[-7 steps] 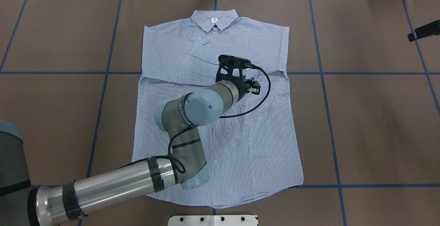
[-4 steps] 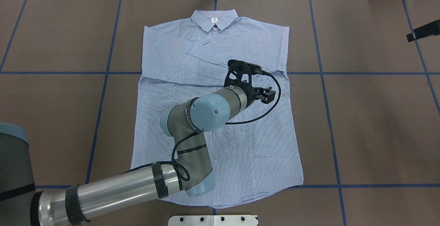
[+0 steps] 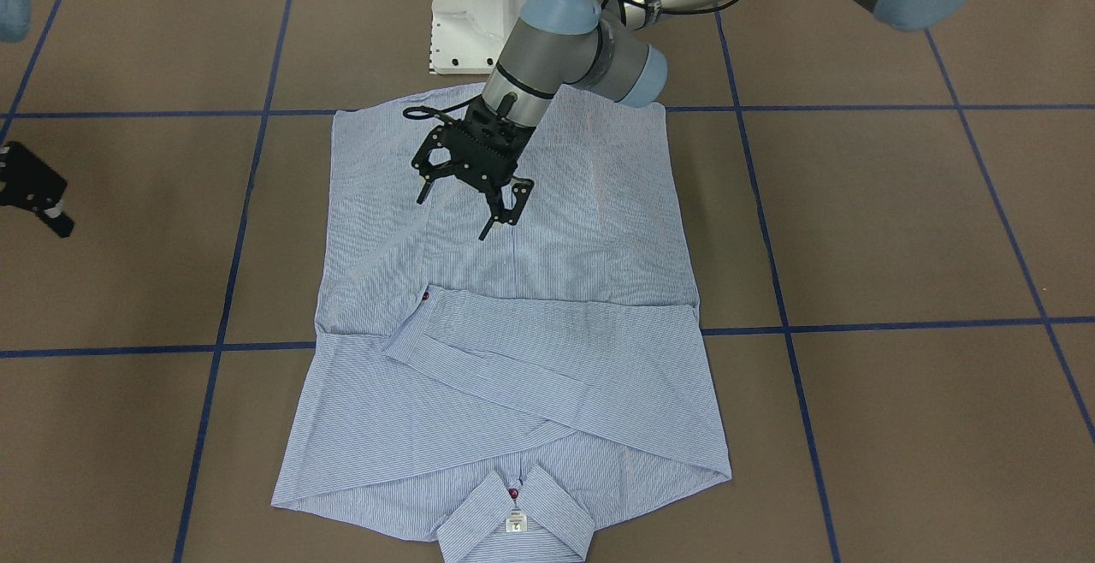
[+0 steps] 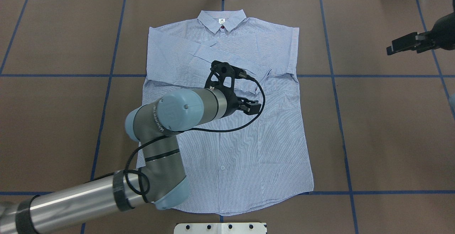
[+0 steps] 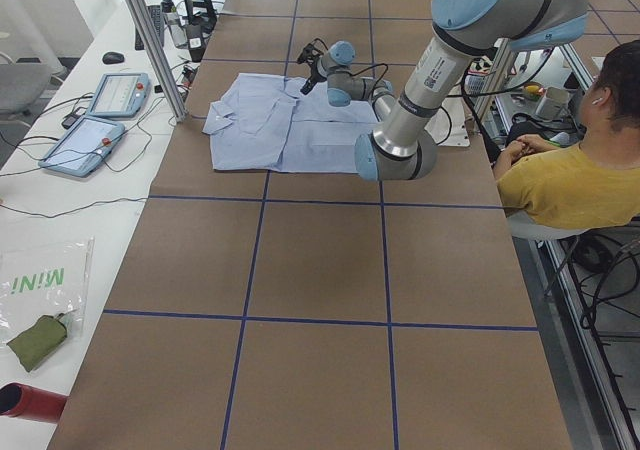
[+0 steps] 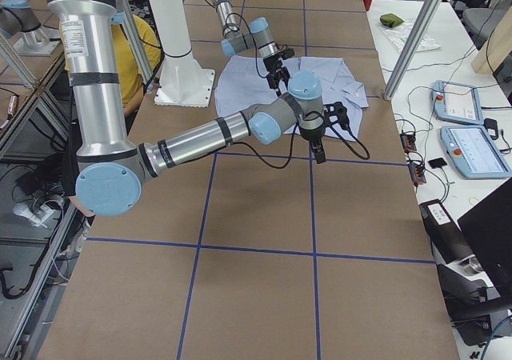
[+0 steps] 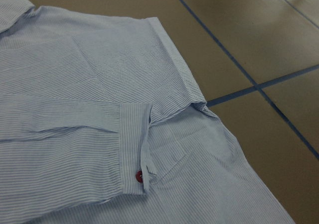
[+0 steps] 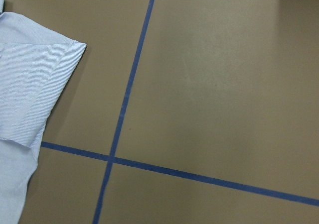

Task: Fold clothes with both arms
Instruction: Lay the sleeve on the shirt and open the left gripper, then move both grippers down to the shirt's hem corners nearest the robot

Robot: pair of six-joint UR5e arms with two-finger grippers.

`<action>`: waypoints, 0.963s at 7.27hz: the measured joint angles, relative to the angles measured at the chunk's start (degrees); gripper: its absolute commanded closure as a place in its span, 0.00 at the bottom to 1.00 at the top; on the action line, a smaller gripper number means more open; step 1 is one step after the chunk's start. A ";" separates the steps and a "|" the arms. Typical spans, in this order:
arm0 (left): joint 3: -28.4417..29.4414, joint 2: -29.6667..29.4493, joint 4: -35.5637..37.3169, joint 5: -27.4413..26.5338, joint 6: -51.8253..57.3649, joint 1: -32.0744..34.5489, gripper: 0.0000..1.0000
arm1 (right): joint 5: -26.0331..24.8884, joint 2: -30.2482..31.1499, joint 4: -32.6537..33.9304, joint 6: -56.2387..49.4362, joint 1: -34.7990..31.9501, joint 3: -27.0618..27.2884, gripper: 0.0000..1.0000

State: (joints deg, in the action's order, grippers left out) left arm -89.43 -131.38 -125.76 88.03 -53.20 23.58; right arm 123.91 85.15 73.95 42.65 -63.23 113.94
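- While the shirt point(image 4: 249, 148) lies flat, sleeves folded across, your left gripper point(image 3: 452, 219) hangs over its middle, jaws apart, empty.
- Right gripper point(image 4: 401, 45) sits at the shirt's two o'clock in the overhead view; you cannot tell its jaws.

1. A brown table cover point(image 4: 391, 127) with blue tape lines point(image 4: 391, 192) fills the overhead view.
2. A person in a yellow shirt point(image 5: 575, 185) sits at the left view's right edge.
3. Two tablets point(image 5: 85, 142) lie at its upper left, a green pouch point(image 5: 35, 335) lower left.

My table and what stands beside it
Blue tape lines point(image 4: 391, 192) cross my brown table point(image 4: 391, 120); along 1 side, a white bench point(image 5: 40, 235) carries 2 tablets point(image 5: 85, 142).
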 measured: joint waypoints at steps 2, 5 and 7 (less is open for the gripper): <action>-14.71 10.59 6.94 0.76 1.18 0.30 0.00 | -9.24 2.92 0.05 15.72 12.88 8.53 0.00; -27.44 27.44 8.13 0.43 -8.28 -1.02 0.00 | -26.24 10.93 0.05 33.34 33.63 18.89 0.00; -28.95 33.38 8.10 -2.18 -19.74 -6.22 0.00 | -37.25 12.53 0.05 41.44 44.44 20.48 0.00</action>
State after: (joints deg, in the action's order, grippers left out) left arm -118.38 -98.00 -117.66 85.85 -72.94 17.36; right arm 86.66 97.68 74.00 84.09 -18.79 134.43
